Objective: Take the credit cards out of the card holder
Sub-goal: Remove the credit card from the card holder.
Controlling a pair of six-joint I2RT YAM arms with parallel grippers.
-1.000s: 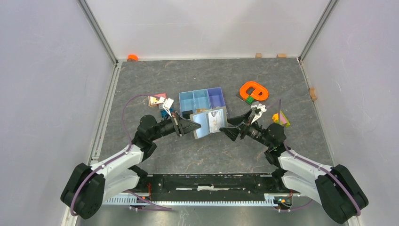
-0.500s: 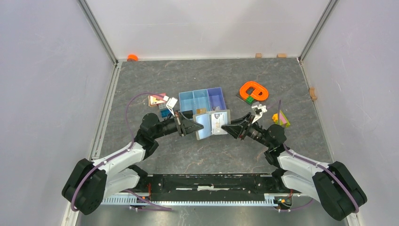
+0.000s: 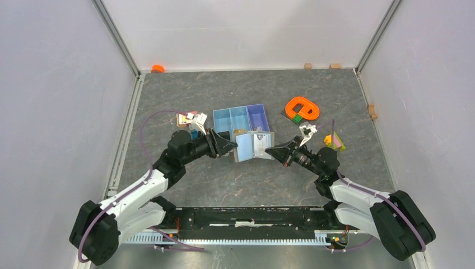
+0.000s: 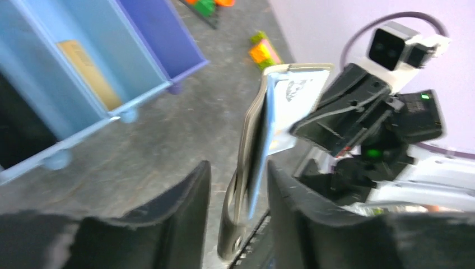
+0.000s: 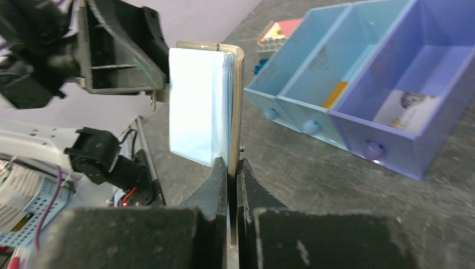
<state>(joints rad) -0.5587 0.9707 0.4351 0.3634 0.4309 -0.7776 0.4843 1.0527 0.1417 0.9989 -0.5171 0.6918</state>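
I see a dark grey, marble-veined counter (image 3: 235, 89) boxed in by plain pale lilac walls (image 3: 56, 112), with aluminium rails (image 3: 115, 36) at the corners, evenly lit.

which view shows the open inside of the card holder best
Top external: the card holder lies spread open between both grippers, with a card face visible. Left wrist shows it edge-on; right wrist shows only its pale blue flap and edge.

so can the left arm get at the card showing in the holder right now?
Probably yes. The right end effector pinches the card holder at one edge, leaving its pale inside and the card exposed. The left end effector already straddles the opposite edge, with its fingers still open.
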